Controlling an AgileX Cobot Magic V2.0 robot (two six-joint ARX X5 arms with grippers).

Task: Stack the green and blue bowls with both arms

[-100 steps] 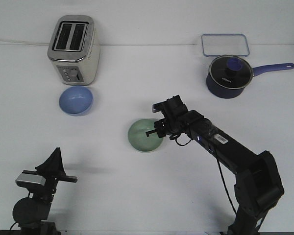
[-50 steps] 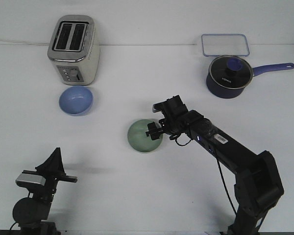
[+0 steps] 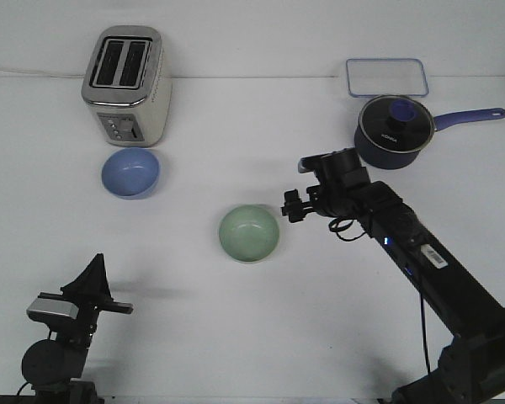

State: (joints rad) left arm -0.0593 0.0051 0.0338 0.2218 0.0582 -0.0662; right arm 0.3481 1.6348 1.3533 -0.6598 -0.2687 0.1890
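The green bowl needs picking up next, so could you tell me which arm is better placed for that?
Probably the right: the right gripper hovers just beside the green bowl, while the left gripper hovers at the table's near edge.

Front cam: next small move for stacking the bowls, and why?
Probably bring the left gripper forward toward the blue bowl. That bowl sits untouched by the toaster, apart from the green bowl, and the right gripper hangs beside the green bowl holding nothing.

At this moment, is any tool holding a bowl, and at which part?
No. The right tool is beside the green bowl, apart from its rim. The left tool is far from the blue bowl.
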